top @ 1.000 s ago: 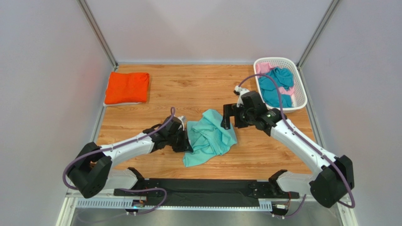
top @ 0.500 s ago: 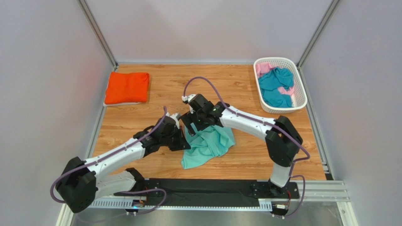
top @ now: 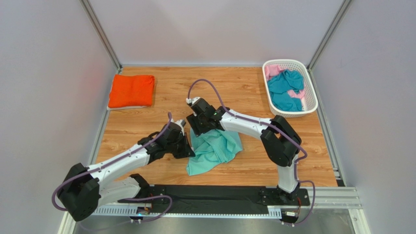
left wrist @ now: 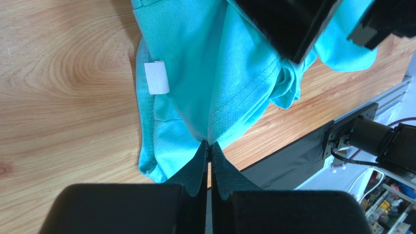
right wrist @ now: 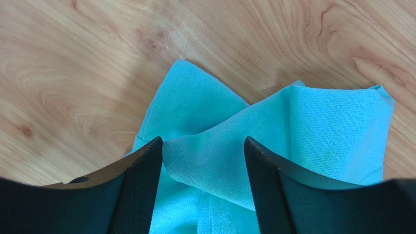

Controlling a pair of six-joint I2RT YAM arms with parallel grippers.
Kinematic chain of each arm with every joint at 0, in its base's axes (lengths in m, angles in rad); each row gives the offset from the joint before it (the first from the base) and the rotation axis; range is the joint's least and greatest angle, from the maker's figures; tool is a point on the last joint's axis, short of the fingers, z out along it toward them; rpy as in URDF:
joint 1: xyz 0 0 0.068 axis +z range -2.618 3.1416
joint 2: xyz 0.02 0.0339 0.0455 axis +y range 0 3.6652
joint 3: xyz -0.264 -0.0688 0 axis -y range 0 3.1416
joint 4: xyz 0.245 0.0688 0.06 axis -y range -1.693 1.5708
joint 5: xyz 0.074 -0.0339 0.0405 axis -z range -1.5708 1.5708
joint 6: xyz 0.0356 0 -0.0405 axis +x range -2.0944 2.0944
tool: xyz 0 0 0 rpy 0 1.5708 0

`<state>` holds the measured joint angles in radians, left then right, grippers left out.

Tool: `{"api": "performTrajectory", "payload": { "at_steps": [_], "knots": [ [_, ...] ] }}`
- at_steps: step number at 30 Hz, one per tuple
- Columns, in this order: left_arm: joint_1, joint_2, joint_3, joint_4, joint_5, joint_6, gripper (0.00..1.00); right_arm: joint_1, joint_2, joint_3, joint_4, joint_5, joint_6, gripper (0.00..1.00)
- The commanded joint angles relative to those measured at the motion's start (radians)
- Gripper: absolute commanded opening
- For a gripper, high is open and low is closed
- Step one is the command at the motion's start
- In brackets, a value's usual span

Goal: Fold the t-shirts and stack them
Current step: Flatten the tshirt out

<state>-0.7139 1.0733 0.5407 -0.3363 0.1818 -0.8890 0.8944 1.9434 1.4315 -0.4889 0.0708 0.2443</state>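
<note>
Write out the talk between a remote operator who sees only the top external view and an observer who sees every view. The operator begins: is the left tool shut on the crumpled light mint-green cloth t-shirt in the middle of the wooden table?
Observer: Yes. The left wrist view shows the left tool shut on a fold of the light mint-green cloth t-shirt.
Operator: And the right tool?
Observer: Its own wrist view shows the right tool open, straddling a raised, seamed fold of the same shirt.
Operator: Is there any landmark on the cloth?
Observer: A small white rectangular label shows by the shirt's edge in the left wrist view.
</note>
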Motion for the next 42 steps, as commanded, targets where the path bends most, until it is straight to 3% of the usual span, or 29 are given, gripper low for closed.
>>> {"api": "performTrajectory", "payload": {
  "at_steps": [1,2,4,5,8,14,20,24,28,33,42],
  "knots": [
    [-0.004,-0.03,-0.007,0.0,-0.004,-0.01,0.0,0.005,-0.006,-0.017,0.093,0.073,0.055,0.56],
    [-0.004,-0.036,-0.01,0.0,-0.007,-0.013,0.0,0.006,-0.012,-0.026,0.093,0.083,0.061,0.43],
    [-0.004,-0.044,-0.008,-0.004,-0.016,-0.014,0.0,0.005,-0.034,-0.036,0.093,0.099,0.058,0.3],
    [-0.004,-0.05,-0.008,-0.009,-0.024,-0.016,0.0,0.005,-0.04,-0.046,0.093,0.104,0.058,0.18],
    [-0.004,-0.059,-0.004,-0.027,-0.044,-0.021,0.0,0.006,-0.075,-0.074,0.089,0.106,0.055,0.0],
    [-0.004,-0.079,0.039,-0.101,-0.096,-0.022,0.0,0.005,-0.227,-0.126,0.062,0.144,0.063,0.0],
    [-0.004,-0.185,0.14,-0.223,-0.191,-0.018,0.0,-0.02,-0.481,-0.146,-0.028,0.236,0.039,0.0],
    [-0.004,-0.285,0.258,-0.363,-0.382,-0.005,0.0,-0.069,-0.699,-0.145,-0.095,0.268,0.01,0.0],
    [-0.004,-0.381,0.434,-0.464,-0.493,0.037,0.0,-0.077,-0.862,-0.097,-0.149,0.323,-0.022,0.0],
    [-0.004,-0.489,0.591,-0.474,-0.522,0.099,0.0,-0.077,-1.01,0.016,-0.203,0.31,-0.03,0.0],
    [-0.005,-0.608,0.873,-0.512,-0.533,0.208,0.0,-0.075,-1.14,0.265,-0.342,0.248,-0.045,0.0]
  ]
}}
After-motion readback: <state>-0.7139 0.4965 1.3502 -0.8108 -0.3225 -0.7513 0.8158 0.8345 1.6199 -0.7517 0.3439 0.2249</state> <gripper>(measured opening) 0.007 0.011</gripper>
